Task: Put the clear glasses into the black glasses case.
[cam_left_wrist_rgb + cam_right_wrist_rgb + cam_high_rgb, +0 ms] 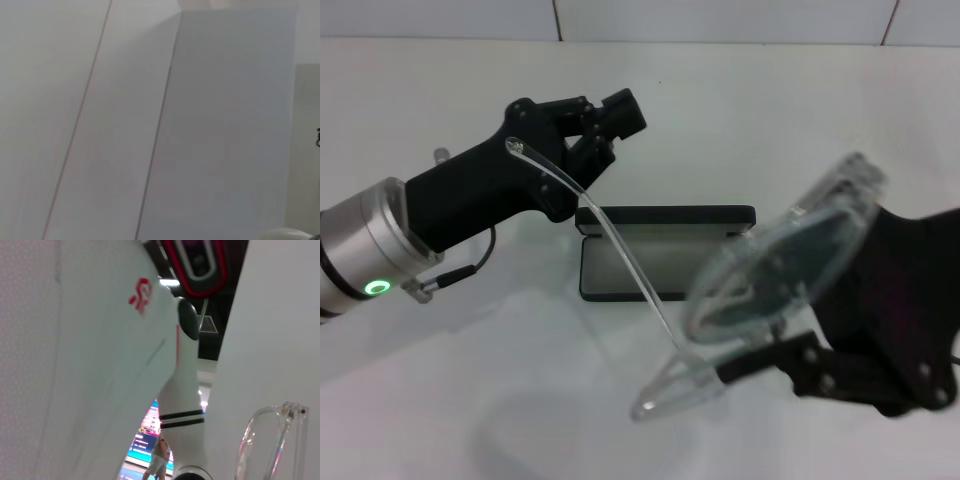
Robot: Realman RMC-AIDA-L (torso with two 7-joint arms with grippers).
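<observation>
No readable writing on the task items; the right wrist view shows only a red logo mark (pixel 140 294) on a white robot body, not legible. Fully transparent plastic wraparound glasses (pixel 780 265) are held up in the air, tilted, lens toward the camera, long axis running from low-centre up to the right; one clear temple (pixel 590 215) sticks out up-left toward the left gripper. Right gripper (pixel 790 350) is low right, its black fingers clamped on the frame's bridge. Black rectangular hinged glasses case (pixel 665 255) lies open on the white table (pixel 440 400) behind, grey lining up, long axis left-right. Left gripper (pixel 605 125) hovers above the case's left end, fingers nearly together, holding nothing.
</observation>
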